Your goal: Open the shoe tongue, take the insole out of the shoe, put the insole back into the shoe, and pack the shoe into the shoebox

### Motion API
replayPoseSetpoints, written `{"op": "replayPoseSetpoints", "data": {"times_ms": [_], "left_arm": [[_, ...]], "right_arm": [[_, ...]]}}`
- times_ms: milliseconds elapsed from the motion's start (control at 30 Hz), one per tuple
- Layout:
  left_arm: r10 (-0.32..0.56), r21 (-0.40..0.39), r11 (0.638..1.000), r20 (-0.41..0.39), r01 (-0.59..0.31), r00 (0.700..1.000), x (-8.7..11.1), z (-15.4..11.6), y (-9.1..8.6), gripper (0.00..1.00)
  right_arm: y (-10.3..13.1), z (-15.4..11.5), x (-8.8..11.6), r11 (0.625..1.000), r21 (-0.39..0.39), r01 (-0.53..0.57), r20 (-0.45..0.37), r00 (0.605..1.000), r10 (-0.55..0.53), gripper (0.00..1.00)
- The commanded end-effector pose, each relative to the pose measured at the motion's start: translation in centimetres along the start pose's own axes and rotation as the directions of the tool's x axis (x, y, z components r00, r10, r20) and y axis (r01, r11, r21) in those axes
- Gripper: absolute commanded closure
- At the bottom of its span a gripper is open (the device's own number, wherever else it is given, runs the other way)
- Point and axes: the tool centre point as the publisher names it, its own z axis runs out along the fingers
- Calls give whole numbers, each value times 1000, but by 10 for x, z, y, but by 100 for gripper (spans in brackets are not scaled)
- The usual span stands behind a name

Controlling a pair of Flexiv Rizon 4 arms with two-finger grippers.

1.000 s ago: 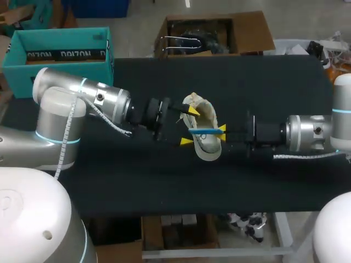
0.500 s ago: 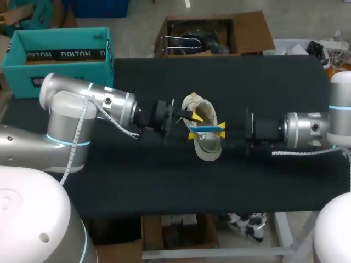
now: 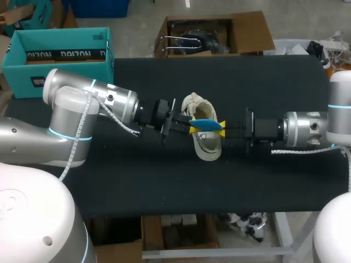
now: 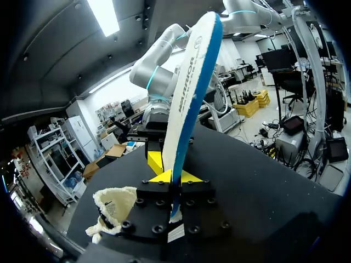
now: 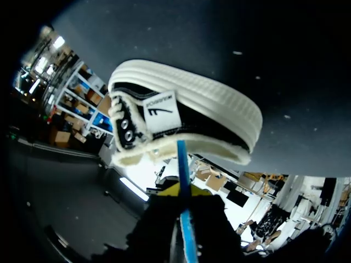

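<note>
- Here, the left gripper (image 3: 190, 125) is closed to a narrow gap on one end of the blue-and-white insole (image 4: 192, 93), which stands edge-up between its yellow tips and rises ahead of it.
- The right gripper (image 3: 221, 129) faces the left from the opposite side. It appears clamped on the other end of the insole, which runs edge-on out from between its fingers.
- The shoe (image 5: 186, 112) stands upright on the black table (image 3: 164, 181), directly under the two grippers. The right wrist view shows its white sole and black upper just ahead of the right gripper. The left wrist view shows its cream lining below and beside the left gripper.
- The insole is clear of the shoe, held above its opening and spanning the gap between the two grippers.
- The teal shoebox (image 3: 60, 55) stands well behind the left gripper, at the table's back left corner, and has no shoe in it.
- Step in hand, as judged: the insole is out, and this is the two-handed hold before it goes back in.
- The next move probably calls for one gripper to let go. The other would then tilt the insole toe-first into the opening, and the shoe may slide unless it is steadied.
</note>
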Motion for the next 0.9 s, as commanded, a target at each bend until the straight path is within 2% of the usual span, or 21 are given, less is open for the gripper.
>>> {"op": "replayPoseSetpoints", "data": {"times_ms": [33, 400, 467, 533, 633, 733, 900], "left_arm": [[20, -7, 1000, -25, -20, 999, -1, 0, 4, 100], [132, -19, 990, -152, -137, 979, -7, 1, 1, 100], [149, -23, 988, -174, -155, 973, -9, 2, 1, 100], [164, -22, 985, -196, -172, 967, -10, 3, 1, 100], [179, -27, 981, -228, -190, 957, -11, 5, 0, 100], [193, -46, 976, -252, -211, 948, -12, 7, 2, 100], [202, -79, 970, -276, -232, 940, -12, 9, 7, 100]], "right_arm": [[-3, -3, 0, 1000, -5, 3, 5, 1000, -3, 0], [-15, -13, -7, 996, -88, -9, 3, 1000, 9, 1], [-15, -14, -9, 995, -101, -14, 1, 1000, 15, 11], [-15, -14, -12, 993, -118, -22, -3, 1000, 22, 29], [-15, -15, -15, 992, -123, -26, -13, 1000, 25, 49], [-16, -16, -16, 990, -135, -29, -25, 999, 25, 58], [-18, -11, -15, 987, -158, -29, -26, 999, 25, 64]]}}
